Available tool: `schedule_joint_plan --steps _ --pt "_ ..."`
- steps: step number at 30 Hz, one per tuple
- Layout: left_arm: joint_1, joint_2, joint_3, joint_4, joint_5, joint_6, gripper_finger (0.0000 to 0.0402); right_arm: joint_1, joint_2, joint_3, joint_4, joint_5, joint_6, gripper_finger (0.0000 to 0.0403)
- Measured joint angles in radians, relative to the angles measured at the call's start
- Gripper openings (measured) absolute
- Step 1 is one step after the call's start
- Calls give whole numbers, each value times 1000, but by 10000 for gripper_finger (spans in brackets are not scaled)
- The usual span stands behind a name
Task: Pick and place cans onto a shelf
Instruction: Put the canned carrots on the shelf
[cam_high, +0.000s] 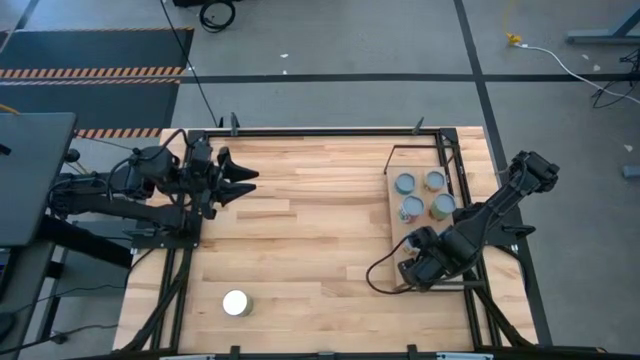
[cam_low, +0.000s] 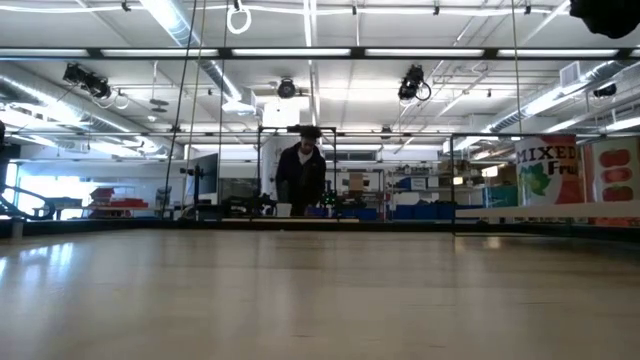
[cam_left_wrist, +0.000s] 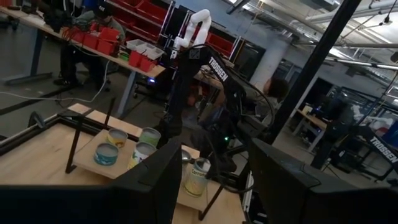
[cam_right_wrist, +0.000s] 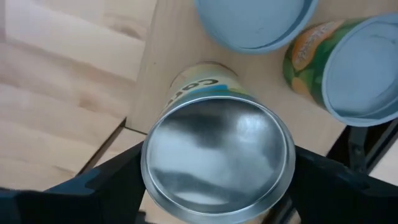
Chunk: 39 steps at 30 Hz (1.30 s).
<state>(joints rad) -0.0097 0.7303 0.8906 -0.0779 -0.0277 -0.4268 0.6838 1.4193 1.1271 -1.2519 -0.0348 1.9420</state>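
Note:
The shelf (cam_high: 396, 232), a light wood board in a black frame, stands at the table's right. Several cans (cam_high: 411, 208) with silvery-blue tops stand on its far half and also show in the left wrist view (cam_left_wrist: 106, 154). My right gripper (cam_high: 418, 241) is over the shelf's near part, shut on a yellow-labelled can with a silvery top (cam_right_wrist: 217, 155). One white-topped can (cam_high: 236, 303) stands alone on the table near the front left. My left gripper (cam_high: 240, 180) is open and empty at the table's left, pointing right. My right gripper pinches the can's round side wall just under its top rim (cam_right_wrist: 149, 168), one finger (cam_right_wrist: 106, 183) on each side. The fingers come from above, pointing down. The can is upright over the shelf board (cam_right_wrist: 180, 43). I cannot tell whether its bottom rests on the board.
Two neighbouring cans (cam_right_wrist: 357, 62) stand close beyond the held one. The shelf's black frame posts (cam_high: 440, 140) rise around the board. The table's middle (cam_high: 310, 230) is bare wood. A person stands far behind the table (cam_low: 302, 170).

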Motion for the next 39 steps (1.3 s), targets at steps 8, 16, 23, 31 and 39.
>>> schedule_joint_plan --steps 8,16,23,31,39 --pt "0 0 0 7 -1 30 190 -47 0 0 25 -75 -81 346" --pt "0 0 0 15 -1 47 190 -108 1 0 36 -169 -115 346" --pt "0 0 0 15 -1 58 190 -156 1 -31 62 -258 -161 345" --pt "0 0 0 14 -1 79 190 -177 1 -76 178 -312 -170 345" --pt "0 0 0 13 -1 79 190 -177 1 -84 173 -341 -171 345"
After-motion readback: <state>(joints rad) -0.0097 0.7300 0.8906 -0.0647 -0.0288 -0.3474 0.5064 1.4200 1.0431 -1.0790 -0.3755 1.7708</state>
